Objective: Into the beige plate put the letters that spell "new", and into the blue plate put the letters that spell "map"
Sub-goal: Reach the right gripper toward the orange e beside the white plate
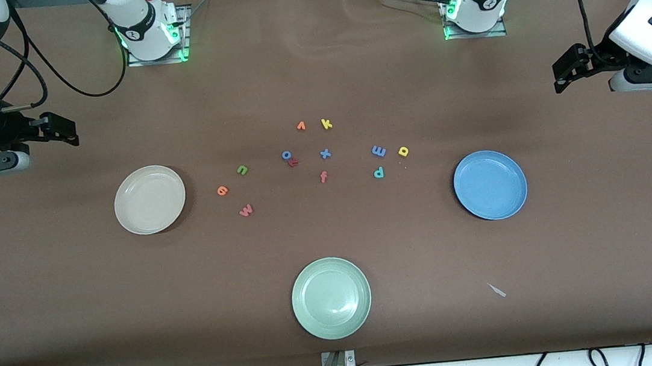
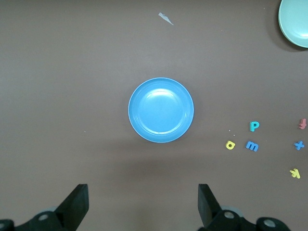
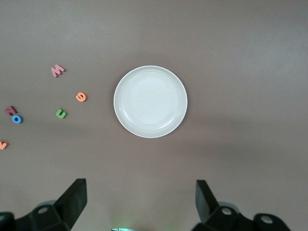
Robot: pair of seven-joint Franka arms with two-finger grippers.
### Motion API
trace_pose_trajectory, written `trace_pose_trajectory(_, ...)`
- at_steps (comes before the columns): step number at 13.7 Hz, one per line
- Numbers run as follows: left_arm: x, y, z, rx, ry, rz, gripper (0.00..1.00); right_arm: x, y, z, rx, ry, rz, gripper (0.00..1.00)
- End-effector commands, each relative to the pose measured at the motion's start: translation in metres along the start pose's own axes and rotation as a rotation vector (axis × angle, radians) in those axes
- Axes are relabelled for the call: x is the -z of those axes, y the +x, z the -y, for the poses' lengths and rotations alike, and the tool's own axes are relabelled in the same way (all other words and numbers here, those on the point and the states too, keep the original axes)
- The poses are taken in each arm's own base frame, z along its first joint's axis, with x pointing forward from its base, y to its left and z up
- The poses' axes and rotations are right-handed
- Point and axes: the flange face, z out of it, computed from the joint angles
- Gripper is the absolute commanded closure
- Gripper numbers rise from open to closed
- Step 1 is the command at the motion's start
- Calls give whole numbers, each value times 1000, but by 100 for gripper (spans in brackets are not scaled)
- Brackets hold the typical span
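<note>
The beige plate (image 1: 149, 199) lies empty toward the right arm's end, and the blue plate (image 1: 490, 184) lies empty toward the left arm's end. Beside the beige plate sit the green n (image 1: 242, 169), orange e (image 1: 222, 190) and pinkish w (image 1: 246, 210). The blue m (image 1: 378, 151), yellow a (image 1: 402, 151) and teal p (image 1: 379, 172) sit beside the blue plate. My right gripper (image 1: 63, 129) hangs open and empty high above the table's edge by the beige plate (image 3: 150, 101). My left gripper (image 1: 560, 76) hangs open and empty by the blue plate (image 2: 161, 109).
A pale green plate (image 1: 331, 297) lies nearest the front camera. Between the two letter groups lie other letters: an orange v (image 1: 300, 126), yellow y (image 1: 326, 124), blue o (image 1: 286, 155), red r (image 1: 293, 162), blue x (image 1: 325, 154) and pinkish-red f (image 1: 323, 176). A paper scrap (image 1: 497, 290) lies nearer the camera than the blue plate.
</note>
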Motion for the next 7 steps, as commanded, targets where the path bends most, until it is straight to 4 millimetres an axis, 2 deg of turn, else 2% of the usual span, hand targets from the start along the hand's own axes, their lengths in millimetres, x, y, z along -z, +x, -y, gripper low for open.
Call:
trace_pose_trajectory(1, 5, -2, 1, -17, -21, 4, 0, 1, -4, 4, 9, 1, -18, 0)
trace_pose_trajectory(3, 5, -2, 1, -18, -21, 4, 0, -2, -3, 14, 20, 0, -21, 0)
trace_pose_trajectory(7, 5, -2, 1, -18, -21, 4, 0, -8, -1, 18, 23, -1, -27, 0)
